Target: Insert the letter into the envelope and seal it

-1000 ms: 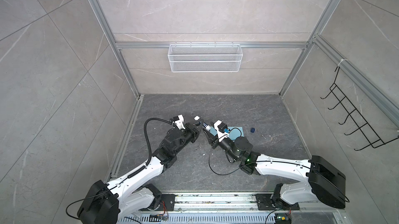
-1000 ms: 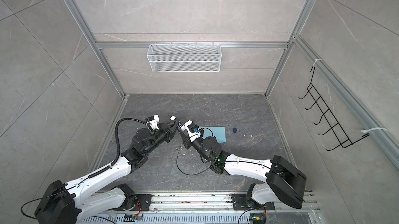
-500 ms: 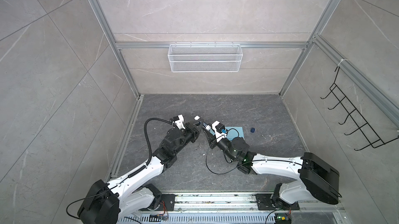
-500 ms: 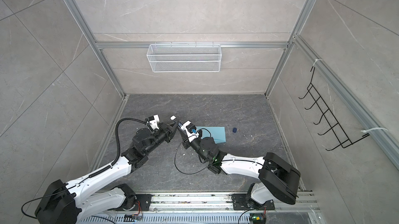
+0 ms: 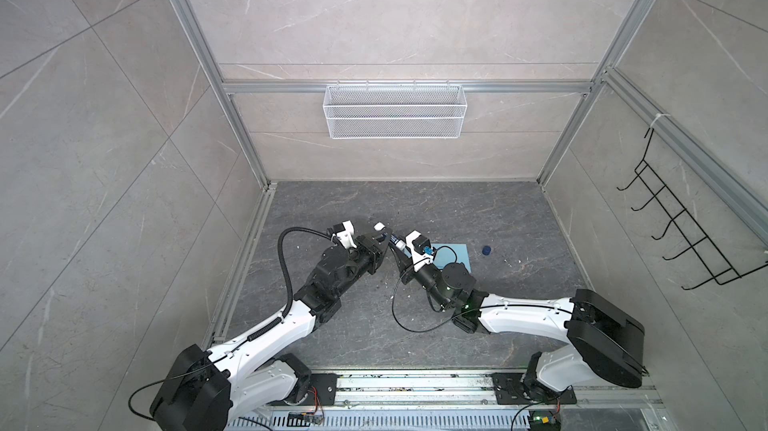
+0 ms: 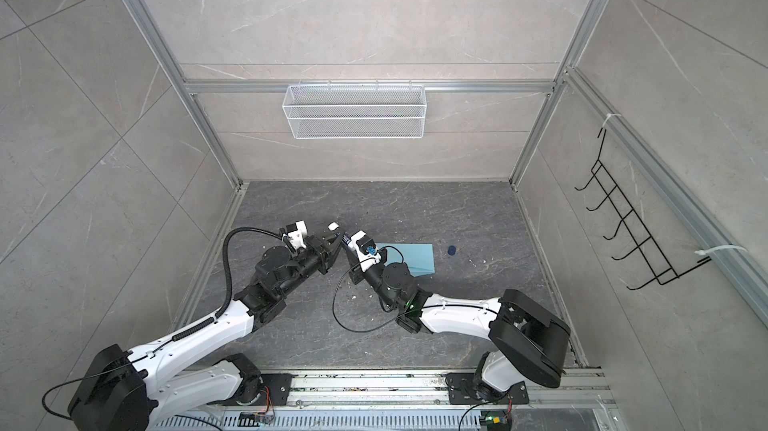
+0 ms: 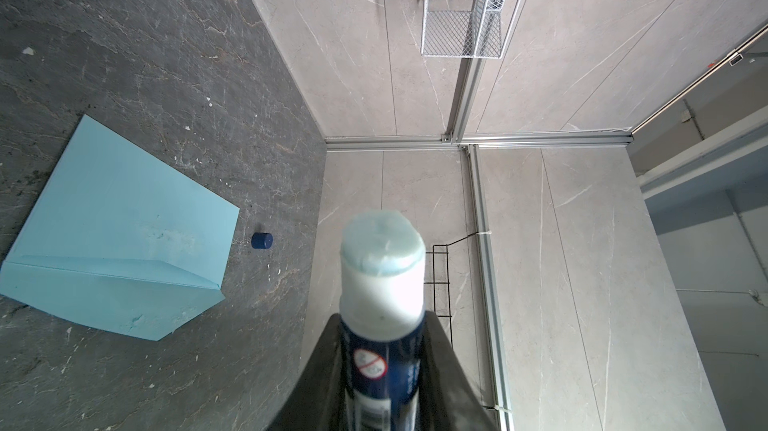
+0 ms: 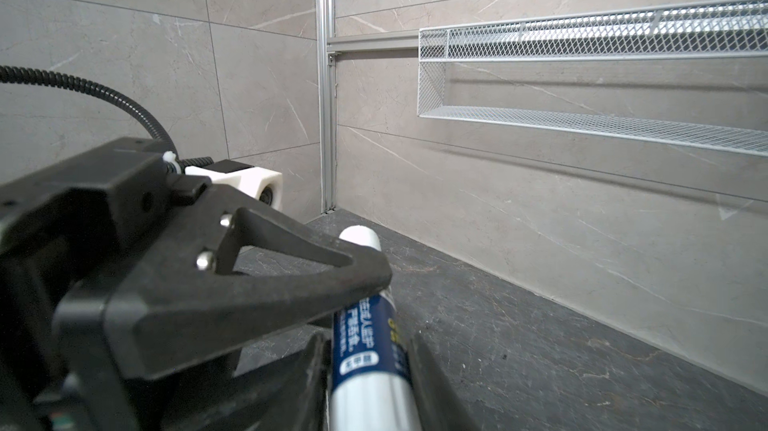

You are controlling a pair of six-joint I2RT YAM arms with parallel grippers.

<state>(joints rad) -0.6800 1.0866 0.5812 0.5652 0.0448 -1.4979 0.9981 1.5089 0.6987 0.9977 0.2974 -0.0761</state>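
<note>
Lower left of a top view: left arm (image 5: 266, 333), slanting up toward the middle of the dark stone floor (image 5: 415, 208). At its end, left pincer (image 5: 384, 237) clamped on a glue stick (image 5: 379, 226), gripping the dark blue barrel partway along, bare white tip poking past toward the upper left. In the left wrist view: cap off, pale blue glue showing at the rounded end; on the barrel a round red-and-white crossed-out sign, a strip of barcode lower down.

Just right of that: right pincer (image 5: 397, 247) closed on the white bottom end of the same stick, fingers (image 8: 436, 395) snug on both sides with no gap showing. In the right wrist view: white Chinese characters down the blue label, a small white tag with more characters near the base; none sharp enough to read, no brand name made out.

Further right: envelope (image 5: 457, 256), light blue, flat on the floor, left part hidden behind the wrist of the right arm (image 5: 519, 321), pointed flap open, a pale smear near its middle in the left wrist view. Just off its right edge, not touching: small dark blue cap (image 5: 486, 249).

High at centre: white wire basket (image 5: 395, 117). Far right: black hook rack (image 5: 685, 237).
</note>
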